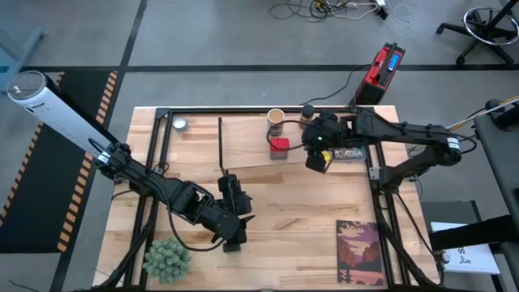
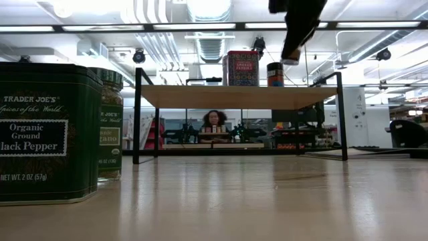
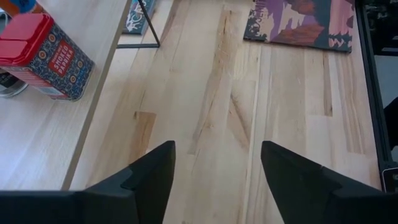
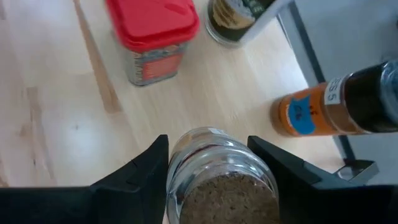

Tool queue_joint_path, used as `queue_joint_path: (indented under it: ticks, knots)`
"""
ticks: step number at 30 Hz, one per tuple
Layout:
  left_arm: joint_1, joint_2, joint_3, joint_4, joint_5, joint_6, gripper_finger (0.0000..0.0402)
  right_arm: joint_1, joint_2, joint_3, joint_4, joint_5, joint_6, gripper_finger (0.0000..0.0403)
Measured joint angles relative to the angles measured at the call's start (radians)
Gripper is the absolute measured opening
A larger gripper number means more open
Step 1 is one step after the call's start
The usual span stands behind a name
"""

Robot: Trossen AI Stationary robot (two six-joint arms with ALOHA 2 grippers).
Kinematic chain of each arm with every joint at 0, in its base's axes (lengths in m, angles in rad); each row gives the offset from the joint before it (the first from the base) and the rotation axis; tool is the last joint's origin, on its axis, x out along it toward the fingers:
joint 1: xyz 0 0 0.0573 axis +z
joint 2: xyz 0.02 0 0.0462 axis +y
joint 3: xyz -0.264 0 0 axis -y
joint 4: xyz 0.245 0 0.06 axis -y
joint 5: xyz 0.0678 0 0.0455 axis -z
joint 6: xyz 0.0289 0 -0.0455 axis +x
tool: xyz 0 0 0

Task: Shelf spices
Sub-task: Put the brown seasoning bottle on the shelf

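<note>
My right gripper (image 1: 319, 156) hovers over the right part of the shelf (image 1: 243, 138), shut on a small clear glass jar of brown spice (image 4: 217, 177). On the shelf board stand the red square tin (image 1: 279, 148), the tan cylinder (image 1: 276, 122) and the dark-lidded brown jar (image 1: 308, 113). My left gripper (image 3: 214, 155) is open over bare tabletop near the table's middle (image 1: 233, 227), touching nothing. In the low view the dark square pepper tin (image 2: 47, 134) and the green-lidded jar (image 2: 110, 124) stand on the table close to the camera. My right gripper pinches the small glass jar between its two fingers, one on each side of its glass wall (image 4: 180, 165). The fingers come from above, slanting down. The jar hangs below them, lifted clear above the shelf board (image 2: 234, 97).
A fuzzy green plant ball (image 1: 166, 258) sits at the near left corner. One picture-cover book (image 1: 361, 251) lies at the near right, another (image 1: 350, 152) under my right arm. A small pale round thing (image 1: 179, 123) rests on the table left of the shelf. A person sits beyond the table (image 2: 214, 120).
</note>
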Motion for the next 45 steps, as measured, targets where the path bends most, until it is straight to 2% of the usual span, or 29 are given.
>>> queue_joint_path:
  ticks: [4,9,17,22,31,36,45]
  knots:
    - [0.000,0.000,0.000,0.000,0.001,-0.004,0.0231,-0.023,0.045,0.000,-0.001,-0.054,0.032,0.0178]
    - [0.000,0.000,0.000,-0.005,0.005,-0.005,0.0228,-0.049,0.082,0.000,-0.001,-0.059,0.068,0.0193]
    - [0.000,0.000,0.000,-0.024,0.012,-0.027,0.0220,-0.127,0.092,0.000,-0.012,-0.061,0.194,0.0178]
    - [0.000,0.000,0.000,-0.026,0.029,-0.029,0.0226,-0.164,0.093,0.000,-0.021,-0.079,0.253,0.0194]
    - [0.000,0.000,0.000,-0.030,0.029,0.011,0.0237,-0.176,0.096,0.000,-0.013,-0.088,0.374,0.0195]
    - [0.000,0.000,0.000,-0.036,0.029,0.062,0.0232,-0.176,0.095,0.000,-0.002,-0.077,0.382,0.0190]
    - [0.000,0.000,0.000,-0.040,0.050,0.086,0.0225,-0.173,0.087,0.026,-0.001,-0.069,0.385,0.0217]
